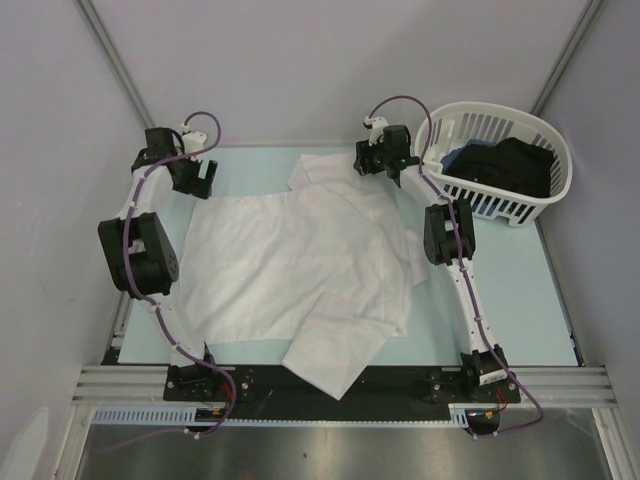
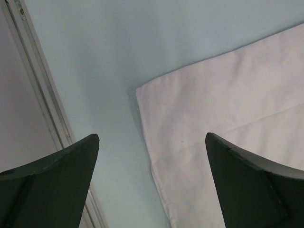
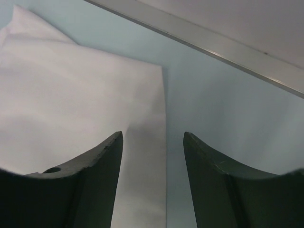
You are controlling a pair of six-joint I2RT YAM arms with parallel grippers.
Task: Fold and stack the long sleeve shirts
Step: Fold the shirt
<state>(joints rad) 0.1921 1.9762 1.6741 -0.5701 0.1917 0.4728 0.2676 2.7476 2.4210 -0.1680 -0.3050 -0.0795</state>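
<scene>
Left tool [image 2: 152, 137] gaped wide over the plain white long-sleeved cloth shirt [image 1: 300, 250], right tool [image 3: 153, 135], half apart, straddling its edge.

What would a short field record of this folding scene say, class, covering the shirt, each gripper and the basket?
garment: white shirt spread out, unfolded, on the table
left: left gripper open, above the shirt's far left corner
right: right gripper jaws apart, the shirt's far right edge between them
container: basket at far right, holding dark clothes
</scene>
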